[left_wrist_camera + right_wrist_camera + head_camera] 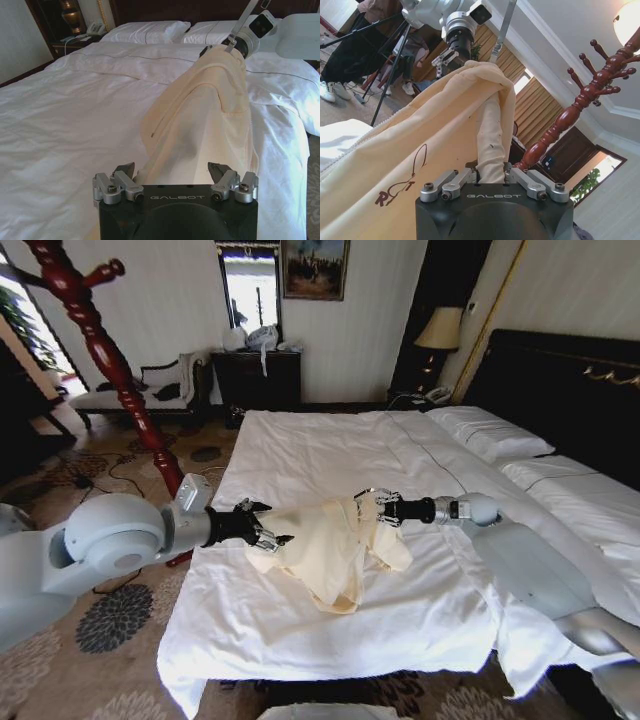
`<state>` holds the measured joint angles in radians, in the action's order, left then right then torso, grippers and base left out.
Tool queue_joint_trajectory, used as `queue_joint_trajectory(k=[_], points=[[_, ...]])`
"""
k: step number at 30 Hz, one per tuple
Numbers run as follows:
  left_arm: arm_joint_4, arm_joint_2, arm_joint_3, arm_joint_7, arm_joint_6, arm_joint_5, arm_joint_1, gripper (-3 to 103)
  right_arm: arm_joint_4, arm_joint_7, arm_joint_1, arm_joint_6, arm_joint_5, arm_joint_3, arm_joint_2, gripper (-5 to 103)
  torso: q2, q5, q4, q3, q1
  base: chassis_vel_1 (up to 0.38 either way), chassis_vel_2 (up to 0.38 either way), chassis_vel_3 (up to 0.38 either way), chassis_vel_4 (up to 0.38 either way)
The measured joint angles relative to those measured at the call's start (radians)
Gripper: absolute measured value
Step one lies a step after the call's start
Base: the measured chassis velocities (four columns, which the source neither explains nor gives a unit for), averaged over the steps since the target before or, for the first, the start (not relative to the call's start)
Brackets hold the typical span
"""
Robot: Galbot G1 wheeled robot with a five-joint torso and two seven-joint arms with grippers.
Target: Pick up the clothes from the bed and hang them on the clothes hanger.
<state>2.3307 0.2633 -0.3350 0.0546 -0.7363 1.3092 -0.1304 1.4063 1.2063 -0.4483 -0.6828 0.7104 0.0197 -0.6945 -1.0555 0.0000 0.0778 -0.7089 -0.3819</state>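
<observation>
Only the right gripper holds the clothes point(335, 545) above the bed point(300, 450), probably so the garment hangs free for carrying. The left gripper point(262, 525), at about 9 o'clock of the garment, is still open, closing on one end; the right gripper point(378, 506), at 1 o'clock, grasps a fold. The clothes hanger point(110, 360) stands at 10 o'clock beside the bed, its pegs bare; no container is here.

Ahead of me: a gilt-framed painting point(314, 268) on the striped wall, a dark wooden dresser point(256, 378) below it, a cream-shaded bedside lamp point(439, 330), and floral-patterned carpet point(115, 618) at left.
</observation>
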Motion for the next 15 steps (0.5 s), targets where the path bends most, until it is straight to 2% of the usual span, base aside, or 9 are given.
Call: queue_joint_trajectory(k=[2,4,7,8,12,13,14,15], points=[[-0.004,0.005,-0.005,0.011,0.000,-0.015,-0.004,70,0.005,-0.008,0.000,-0.006,-0.001,0.004,0.001,18,0.000,-0.0001,0.0000,0.000,0.000,0.000,0.000,0.000,0.000],[-0.005,0.006,-0.006,0.013,0.000,-0.018,-0.004,70,0.006,-0.010,0.000,-0.007,-0.001,0.005,0.002,18,0.000,0.0000,0.0000,0.000,0.000,0.000,0.000,0.000,0.000],[-0.016,0.018,-0.009,0.030,0.001,-0.037,-0.006,54,0.009,-0.019,0.003,-0.009,-0.002,0.008,0.007,18,0.000,0.0000,0.0000,0.000,0.000,0.000,0.000,0.000,0.000],[-0.016,0.018,-0.009,0.030,0.001,-0.037,-0.006,54,0.009,-0.019,0.003,-0.009,-0.002,0.008,0.007,18,0.000,0.0000,0.0000,0.000,0.000,0.000,0.000,0.000,0.000],[-0.029,0.030,-0.017,0.069,0.001,-0.076,-0.003,33,0.012,-0.021,0.007,-0.011,-0.002,0.011,0.014,18,0.000,0.0000,0.0001,0.000,0.000,0.000,0.000,0.000,0.000],[-0.029,0.030,-0.017,0.069,0.001,-0.076,-0.003,33,0.012,-0.021,0.007,-0.011,-0.002,0.011,0.014,18,0.000,0.0000,0.0001,0.000,0.000,0.000,0.000,0.000,0.000],[-0.031,0.033,-0.021,0.087,0.001,-0.093,-0.003,33,0.012,-0.022,0.008,-0.011,-0.002,0.012,0.015,18,0.000,0.0000,0.0001,0.000,0.000,0.000,0.000,0.000,0.000],[-0.037,0.035,-0.024,0.124,0.001,-0.130,-0.003,28,0.012,-0.023,0.009,-0.011,-0.002,0.014,0.016,18,0.000,0.0000,0.0000,0.000,0.000,0.000,0.000,0.000,0.000]])
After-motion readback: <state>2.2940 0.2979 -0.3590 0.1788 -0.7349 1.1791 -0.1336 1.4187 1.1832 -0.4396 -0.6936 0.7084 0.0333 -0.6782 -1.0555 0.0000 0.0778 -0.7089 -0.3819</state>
